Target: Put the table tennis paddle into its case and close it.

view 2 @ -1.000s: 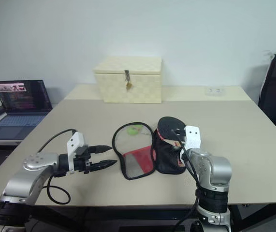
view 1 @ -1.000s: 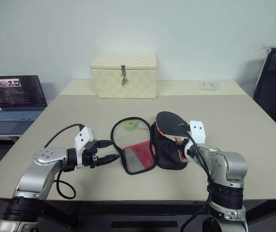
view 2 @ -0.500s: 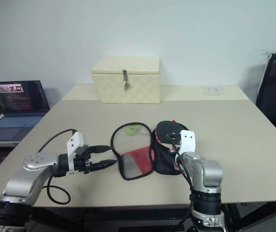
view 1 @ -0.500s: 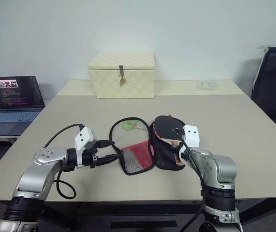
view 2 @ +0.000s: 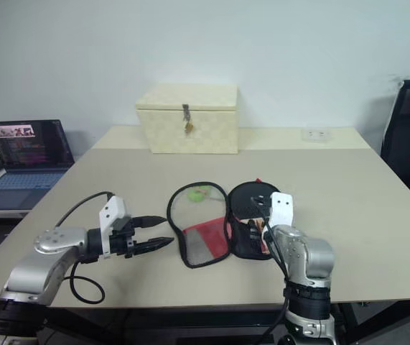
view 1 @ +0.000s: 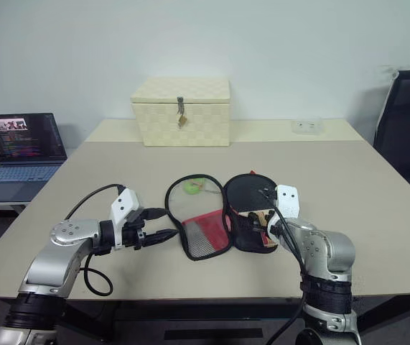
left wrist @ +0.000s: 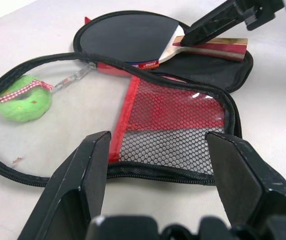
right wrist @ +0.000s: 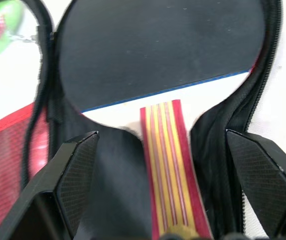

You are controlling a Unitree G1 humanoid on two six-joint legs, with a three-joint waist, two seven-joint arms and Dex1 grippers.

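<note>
Table tennis paddle lying flat in right half of open case, handle toward near edge. Right gripper spread wide astride handle, gripping nothing. Left gripper open, just left of case. Insertion judged complete; next, folding mesh half over. Green ball inside left half, possible obstruction.

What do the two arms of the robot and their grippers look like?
Both arms have silver-grey metal shells with black ribbed joints. A white block sits on each wrist, and a black cable loops from it along the arm. The left gripper and the right gripper each have two black fingers; the right gripper's inner pads are finely cross-hatched.
</note>
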